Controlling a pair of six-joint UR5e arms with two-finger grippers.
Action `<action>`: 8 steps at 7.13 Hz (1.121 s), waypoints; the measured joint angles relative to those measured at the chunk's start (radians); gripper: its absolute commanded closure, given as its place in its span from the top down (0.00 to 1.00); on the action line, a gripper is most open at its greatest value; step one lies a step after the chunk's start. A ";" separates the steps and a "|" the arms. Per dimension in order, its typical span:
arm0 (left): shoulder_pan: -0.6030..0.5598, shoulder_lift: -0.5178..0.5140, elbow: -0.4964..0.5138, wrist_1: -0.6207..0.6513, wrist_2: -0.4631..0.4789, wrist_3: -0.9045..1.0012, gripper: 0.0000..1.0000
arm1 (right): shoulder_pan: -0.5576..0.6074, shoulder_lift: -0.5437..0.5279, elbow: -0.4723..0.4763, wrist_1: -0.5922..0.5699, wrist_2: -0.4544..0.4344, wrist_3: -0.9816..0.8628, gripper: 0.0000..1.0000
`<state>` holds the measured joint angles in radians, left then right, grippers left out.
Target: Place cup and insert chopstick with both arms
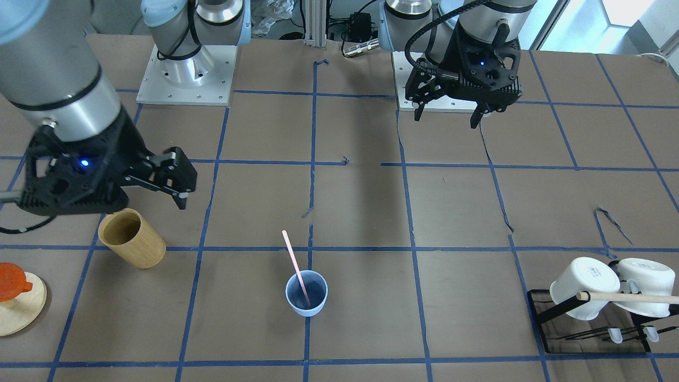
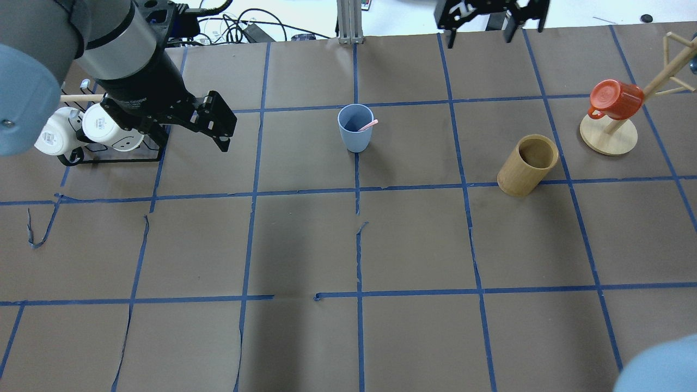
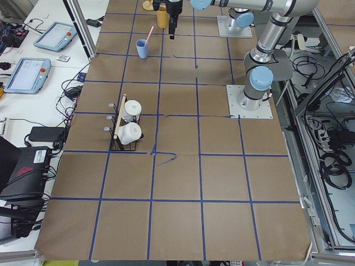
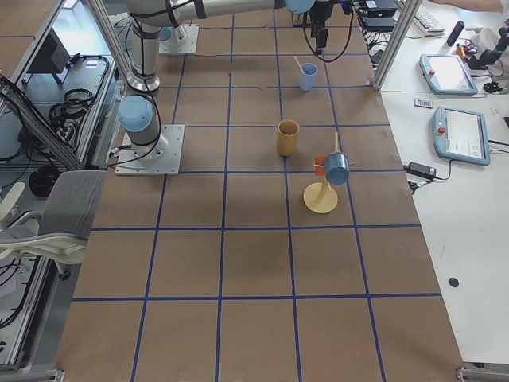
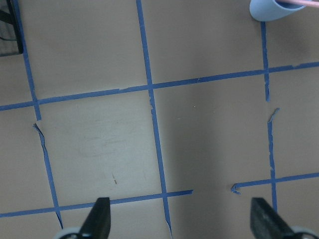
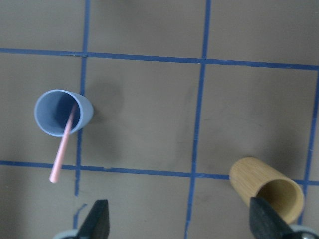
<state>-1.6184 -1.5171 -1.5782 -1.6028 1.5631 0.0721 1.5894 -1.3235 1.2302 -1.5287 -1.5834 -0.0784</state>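
The light-blue cup stands upright on the brown table, mid-table on a blue tape line. It also shows in the overhead view and both wrist views. The pink chopstick leans inside it, top end sticking out over the rim. My left gripper is open and empty, raised near its base, well away from the cup. My right gripper is open and empty, high above the tan cup.
A tan wooden cylinder cup stands beside the right gripper. A black rack holds two white mugs and a wooden rod on my left side. An orange mug hangs on a wooden stand on my right.
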 measured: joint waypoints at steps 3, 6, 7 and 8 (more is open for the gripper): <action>0.000 0.000 0.000 0.000 0.001 0.000 1.00 | -0.025 -0.270 0.321 -0.054 -0.023 -0.070 1.00; 0.000 0.001 0.000 0.000 0.001 0.000 1.00 | -0.028 -0.305 0.375 -0.159 0.010 -0.102 1.00; 0.000 0.001 0.000 0.000 0.002 0.000 1.00 | -0.031 -0.303 0.376 -0.188 0.030 -0.106 1.00; 0.000 0.002 0.000 0.000 0.002 0.000 1.00 | -0.032 -0.299 0.376 -0.214 0.038 -0.108 1.00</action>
<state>-1.6184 -1.5155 -1.5785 -1.6030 1.5650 0.0721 1.5573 -1.6229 1.6063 -1.7431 -1.5452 -0.1868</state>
